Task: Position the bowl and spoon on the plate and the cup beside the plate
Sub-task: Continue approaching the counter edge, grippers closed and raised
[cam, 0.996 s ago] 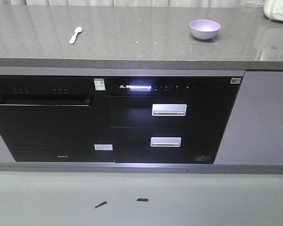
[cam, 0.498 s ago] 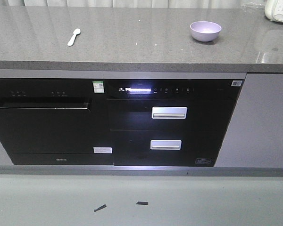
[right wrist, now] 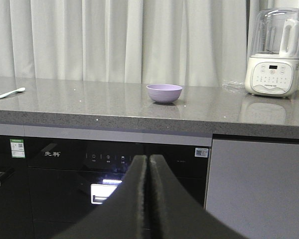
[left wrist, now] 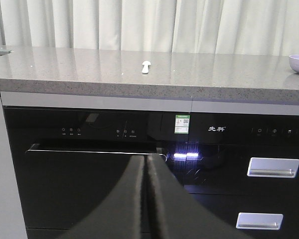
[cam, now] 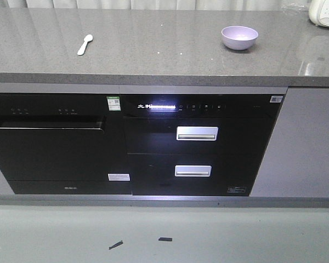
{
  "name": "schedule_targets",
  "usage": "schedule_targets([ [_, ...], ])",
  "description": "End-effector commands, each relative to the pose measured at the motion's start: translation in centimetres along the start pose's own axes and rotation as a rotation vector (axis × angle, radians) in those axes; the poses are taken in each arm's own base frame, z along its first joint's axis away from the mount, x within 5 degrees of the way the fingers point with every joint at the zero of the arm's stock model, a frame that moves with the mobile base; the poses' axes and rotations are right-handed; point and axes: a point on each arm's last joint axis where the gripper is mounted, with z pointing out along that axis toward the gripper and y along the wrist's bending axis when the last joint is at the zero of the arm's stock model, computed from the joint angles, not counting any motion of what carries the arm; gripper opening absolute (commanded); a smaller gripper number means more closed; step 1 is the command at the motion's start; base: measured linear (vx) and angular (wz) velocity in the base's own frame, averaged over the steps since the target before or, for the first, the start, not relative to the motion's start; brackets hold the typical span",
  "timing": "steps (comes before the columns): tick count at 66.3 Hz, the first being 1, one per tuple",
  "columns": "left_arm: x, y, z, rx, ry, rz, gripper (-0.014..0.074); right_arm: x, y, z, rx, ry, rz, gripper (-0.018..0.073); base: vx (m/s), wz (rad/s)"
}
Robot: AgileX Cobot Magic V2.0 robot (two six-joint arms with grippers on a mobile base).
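1. Both grippers are closed and empty: the left gripper (left wrist: 147,160) and right gripper (right wrist: 148,160) show black fingers pressed together.
2. Round matte lavender plastic bowl (cam: 239,37) and small white plastic spoon (cam: 85,44) lie well apart on the speckled grey stone surface (cam: 164,60).
3. Glossy black appliance front (cam: 197,148) below bears a green label (cam: 115,102).

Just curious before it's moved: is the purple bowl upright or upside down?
Upright. The purple bowl sits base-down on the grey countertop, its open inside facing up.
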Motion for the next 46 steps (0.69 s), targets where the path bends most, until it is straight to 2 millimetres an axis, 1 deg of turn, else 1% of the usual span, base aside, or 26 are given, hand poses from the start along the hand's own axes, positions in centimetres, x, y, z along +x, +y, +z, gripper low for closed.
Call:
schedule_targets([
  [1, 0.16, -0.02, 0.03, 0.002, -0.058, -0.018, -0.0006, -0.45, -0.12, -0.08, 0.016, -0.075, -0.011, -0.0003, 0.03, 0.00],
  [46, 0.16, -0.02, 0.03, 0.002, -0.058, -0.018, -0.0006, -0.45, -0.12, -0.08, 0.016, -0.075, -0.011, -0.0003, 0.03, 0.00],
])
